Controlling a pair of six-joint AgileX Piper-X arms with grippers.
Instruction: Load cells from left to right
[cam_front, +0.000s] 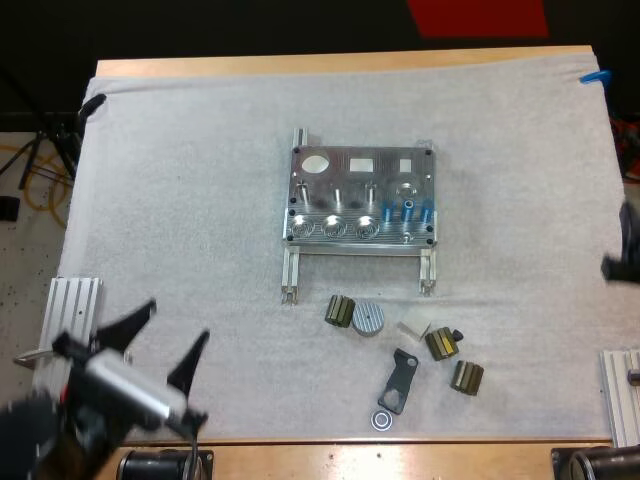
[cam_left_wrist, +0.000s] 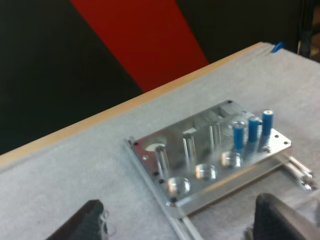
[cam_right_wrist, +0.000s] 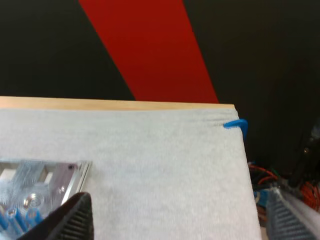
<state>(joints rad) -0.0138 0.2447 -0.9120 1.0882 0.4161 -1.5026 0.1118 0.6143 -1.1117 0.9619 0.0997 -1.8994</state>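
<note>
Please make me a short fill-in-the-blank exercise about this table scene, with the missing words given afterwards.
1. The metal fixture holds ___ blue cylinders.
2. The left claw is ___, clear of any thing.
3. The small dark parts lie on the ___ mat, near the fixture.
Missing words: three; open; white.

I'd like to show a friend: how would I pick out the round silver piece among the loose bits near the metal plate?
Find the metal fixture on the white mat. Among the loose parts on its near side, the silver disc lies second from left, beside a dark cylinder. It alone is bright, round and grooved on top.
</note>
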